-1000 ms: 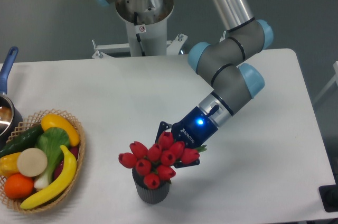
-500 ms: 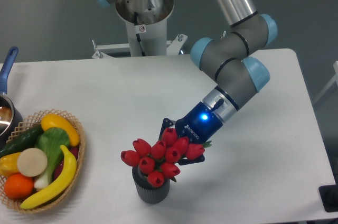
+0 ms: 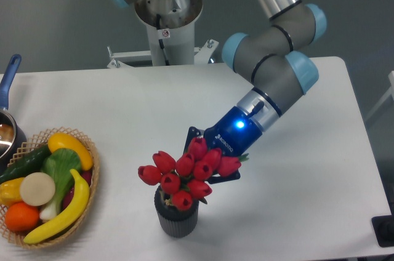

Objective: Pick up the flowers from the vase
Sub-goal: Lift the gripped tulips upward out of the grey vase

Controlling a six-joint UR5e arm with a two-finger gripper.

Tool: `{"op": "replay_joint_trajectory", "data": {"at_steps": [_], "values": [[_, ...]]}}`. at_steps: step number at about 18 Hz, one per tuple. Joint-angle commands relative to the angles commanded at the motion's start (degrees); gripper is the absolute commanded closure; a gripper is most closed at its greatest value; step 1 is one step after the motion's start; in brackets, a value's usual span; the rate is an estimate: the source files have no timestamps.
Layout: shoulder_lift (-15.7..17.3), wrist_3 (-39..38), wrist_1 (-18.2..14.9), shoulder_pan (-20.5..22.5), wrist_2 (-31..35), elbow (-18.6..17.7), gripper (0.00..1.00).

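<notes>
Near the front edge of the white tabletop (image 3: 295, 212), the flowers (image 3: 184, 175) are being lifted out of the vase (image 3: 176, 216), with the gripper (image 3: 206, 159) behind the buds, its fingers hidden, their spread indeterminable.

The flowers (image 3: 184, 176) are a tight bunch of glossy red closed tulip buds, tilted so the heads spread rightward and upward above the mouth of the vase (image 3: 176, 215), with a bit of green stem showing at its rim. The vase is a small dark grey ribbed cylinder standing upright near the front of the white bench (image 3: 154, 107).
</notes>
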Motion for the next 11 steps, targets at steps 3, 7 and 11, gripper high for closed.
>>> {"op": "replay_joint_trajectory", "data": {"at_steps": [3,7,11], "values": [[2.10,-2.02,0.00,1.05,0.27,0.61,0.97],[2.38,-4.75,-0.09,1.06,0.35,2.98,0.95],[2.46,-8.17,-0.09,1.84,0.44,4.92,0.95]]}}
